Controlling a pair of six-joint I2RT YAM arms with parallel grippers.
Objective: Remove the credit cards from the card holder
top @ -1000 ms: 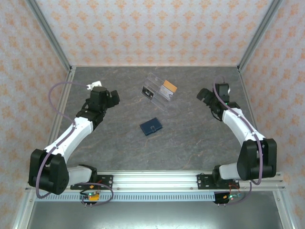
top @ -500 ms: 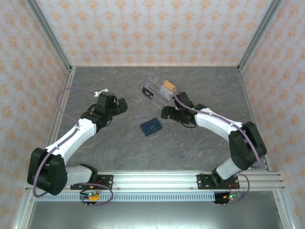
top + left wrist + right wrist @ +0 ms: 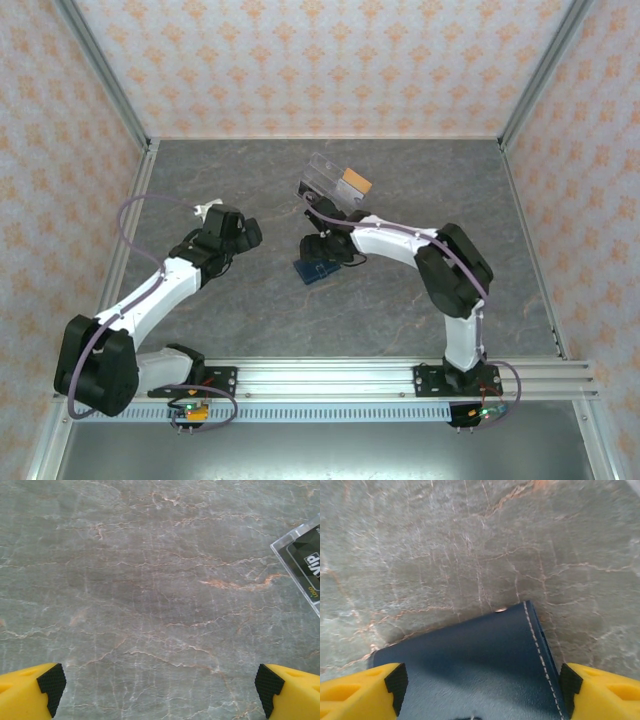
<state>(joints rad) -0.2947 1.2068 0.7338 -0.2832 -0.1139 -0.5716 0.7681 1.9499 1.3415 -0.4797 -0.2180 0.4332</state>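
1. Right fingers [image 3: 322,254]: spread wide and grasping nothing. They are poised low over the holder [image 3: 480,650], one tip at each side of its cover.
2. Left fingers [image 3: 243,232]: spread wide and empty, over bare bench to the left of the holder.
3. Holder: navy with a stitched edge, lying shut and flat mid-bench. The cards inside are hidden by the cover.
4. Box [image 3: 330,190]: clear and set beyond the holder. It holds an orange card [image 3: 353,183] and a dark one.
5. Step in hand, as I judge it: getting the holder open.
   - Come down square and catch only the top cover at its free edge, away from the spine.
   - Bring the left fingers in to pin the lower cover, or the whole thing may slide.
   - I can make out the clasp, so I must undo it first.
6. Bench [image 3: 150,580]: grey, stone-veined and smooth, probably slippery under a thin wallet.
7. Room: orange-patterned walls on three sides, metal posts at the far corners, and a rail along the near edge.
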